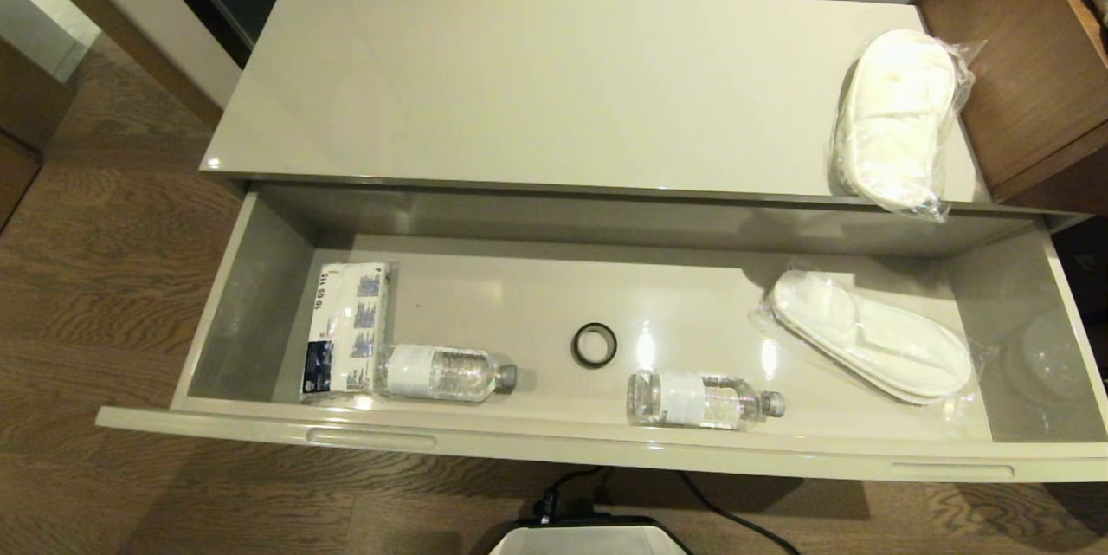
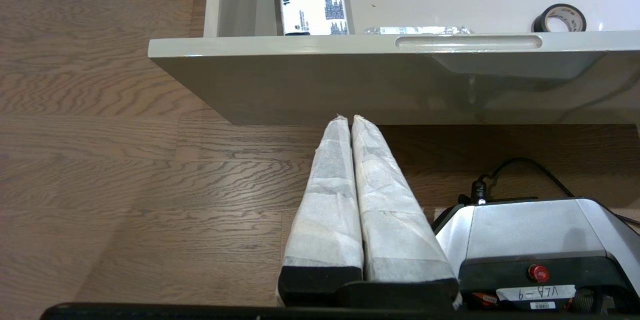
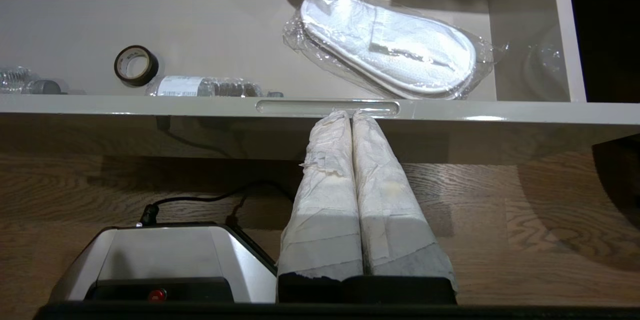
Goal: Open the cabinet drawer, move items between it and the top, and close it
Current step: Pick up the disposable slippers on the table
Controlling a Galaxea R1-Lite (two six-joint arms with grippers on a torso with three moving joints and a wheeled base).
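Both grippers closed, left gripper [image 2: 350, 119], right gripper [image 3: 351, 113], facing drawer front [image 1: 554, 442].

Beige-grey drawer [image 1: 554, 442], white slippers [image 1: 870, 336], black ring [image 1: 594, 345], white-blue tissue pack [image 1: 348, 325].

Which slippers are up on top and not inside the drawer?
The wrapped slipper pair at the cabinet top's right end; the other pair lies inside the open drawer.

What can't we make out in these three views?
- Head view: neither arm shows; only the base's edge.
- Left wrist view: the drawer front hides most of the left water bottle.
- Right wrist view: the second water bottle is half hidden by the front.
- Clear object at the drawer's right end: only a faint outline, unidentifiable.
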